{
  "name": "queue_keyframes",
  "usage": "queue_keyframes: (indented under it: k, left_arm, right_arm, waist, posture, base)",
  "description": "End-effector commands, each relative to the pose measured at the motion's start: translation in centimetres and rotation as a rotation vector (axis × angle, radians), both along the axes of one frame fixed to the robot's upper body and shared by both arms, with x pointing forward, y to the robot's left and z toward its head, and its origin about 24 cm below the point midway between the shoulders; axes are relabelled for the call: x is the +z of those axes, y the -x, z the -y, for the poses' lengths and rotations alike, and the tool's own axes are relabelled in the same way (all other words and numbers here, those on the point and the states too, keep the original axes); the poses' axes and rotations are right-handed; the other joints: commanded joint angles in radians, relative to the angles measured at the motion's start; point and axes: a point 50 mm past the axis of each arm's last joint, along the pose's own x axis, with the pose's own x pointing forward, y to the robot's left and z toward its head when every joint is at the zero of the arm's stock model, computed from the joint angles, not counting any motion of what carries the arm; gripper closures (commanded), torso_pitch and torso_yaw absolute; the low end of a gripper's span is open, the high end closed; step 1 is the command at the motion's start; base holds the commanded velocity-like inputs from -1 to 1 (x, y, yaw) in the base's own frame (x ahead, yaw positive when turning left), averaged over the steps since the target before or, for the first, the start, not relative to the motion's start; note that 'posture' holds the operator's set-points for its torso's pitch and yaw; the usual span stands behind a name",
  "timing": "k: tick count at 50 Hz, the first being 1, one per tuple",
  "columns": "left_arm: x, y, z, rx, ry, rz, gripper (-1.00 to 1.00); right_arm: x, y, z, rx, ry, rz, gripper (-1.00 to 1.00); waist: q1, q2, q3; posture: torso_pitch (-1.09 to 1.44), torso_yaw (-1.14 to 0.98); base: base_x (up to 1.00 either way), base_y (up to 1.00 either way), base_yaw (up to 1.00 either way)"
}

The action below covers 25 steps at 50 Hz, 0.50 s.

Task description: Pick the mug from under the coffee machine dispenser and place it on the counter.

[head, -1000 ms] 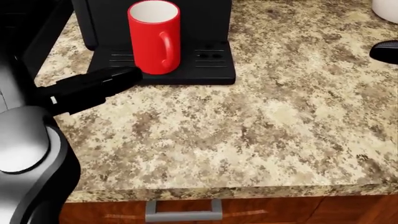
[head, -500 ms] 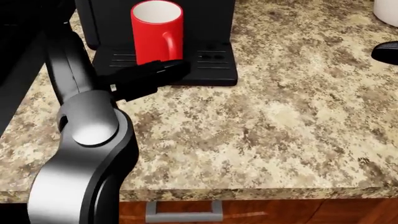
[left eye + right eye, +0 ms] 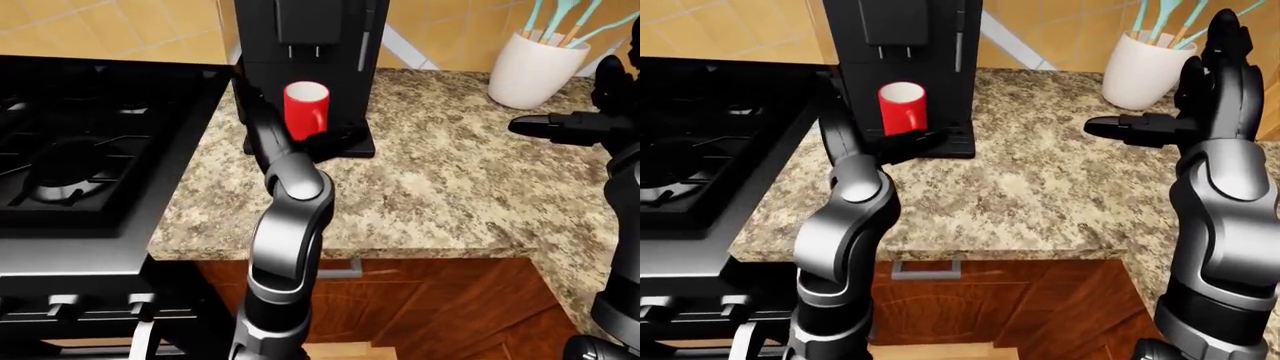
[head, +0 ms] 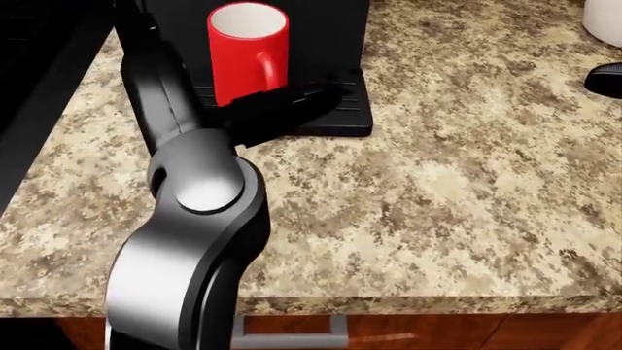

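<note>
Counter [image 4: 467, 197] bare toward right edge; mug [image 4: 247, 49] on machine tray [image 4: 340, 120]; left fingers [image 4: 292, 103] extended, empty, beside mug.

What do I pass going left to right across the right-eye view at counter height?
Stove → mug on the coffee machine → right hand → utensil holder.

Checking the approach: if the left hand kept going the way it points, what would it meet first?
Probably the coffee machine: the left hand points toward the head view's top, its thumb crossing below the mug over the machine's tray. Depth is unclear.
</note>
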Motion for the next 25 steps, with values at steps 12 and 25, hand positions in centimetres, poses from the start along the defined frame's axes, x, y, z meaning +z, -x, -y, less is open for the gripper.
queue_keyframes:
  k: [12,25]
  left_arm:
    - [1.9,-0.4,1.5,0.043,0.081,0.098,-1.00]
    - [2.6,-2.3,2.0,0.079,0.098,0.114,-1.00]
  right_arm:
    - [1.9,0.7,0.0,-0.008,0.027,0.087,-1.00]
    - [2.0,0.9,0.2,-0.009,0.024,0.089,-1.00]
  waist:
    - [0.002,-0.013,-0.025]
    - [0.003,-0.013,-0.025]
  posture:
    - [0.00,0.00]
    - [0.00,0.00]
  base:
    - [0.00,0.00,0.00]
    - [0.00,0.00,0.00]
